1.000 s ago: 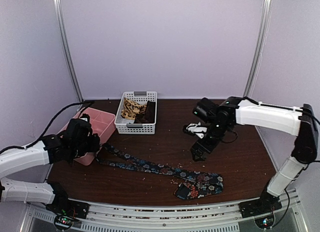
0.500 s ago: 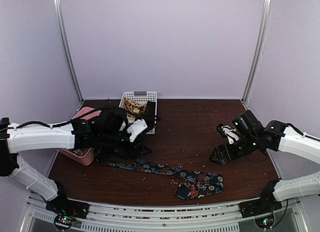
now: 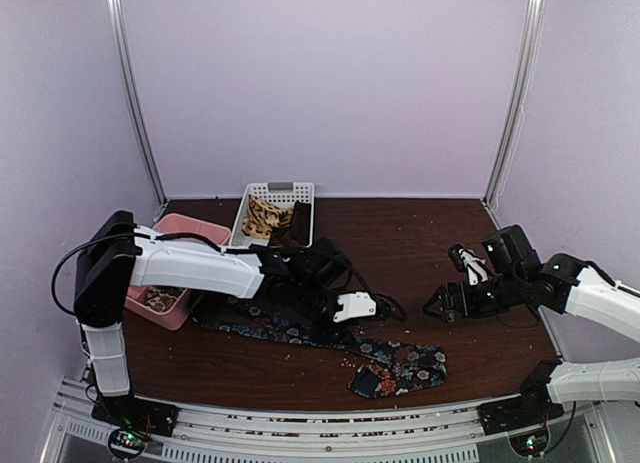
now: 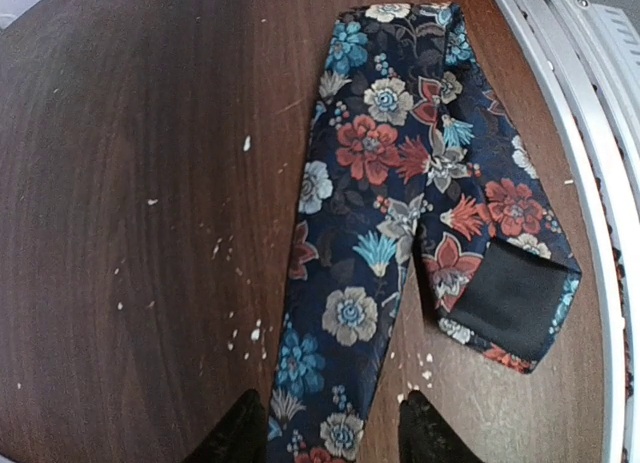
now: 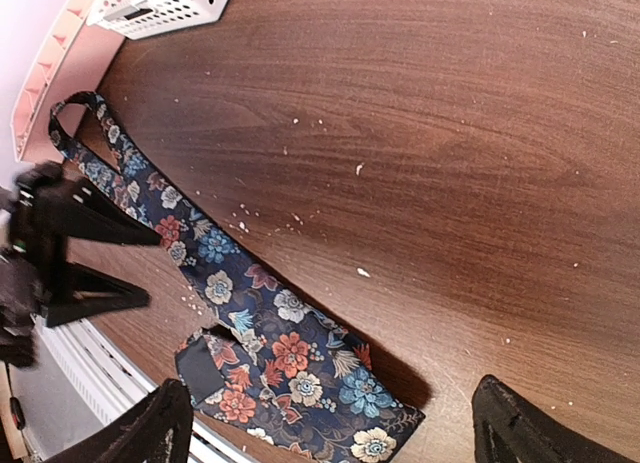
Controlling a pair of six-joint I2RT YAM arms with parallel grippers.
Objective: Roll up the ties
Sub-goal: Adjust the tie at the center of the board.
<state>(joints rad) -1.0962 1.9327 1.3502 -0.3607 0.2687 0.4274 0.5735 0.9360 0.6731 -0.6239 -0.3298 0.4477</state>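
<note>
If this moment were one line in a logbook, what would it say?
left gripper: open, over floral tie | right gripper: open, off to the side | floral tie: lying unrolled

Soft even light w/ left hand (image 5: pixel 152 270) blurred.

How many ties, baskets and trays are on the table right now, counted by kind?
Ties: 3 (floral tie, tan patterned tie, dark brown tie)
White basket: 1
Pink tray: 1
Total: 5
</note>
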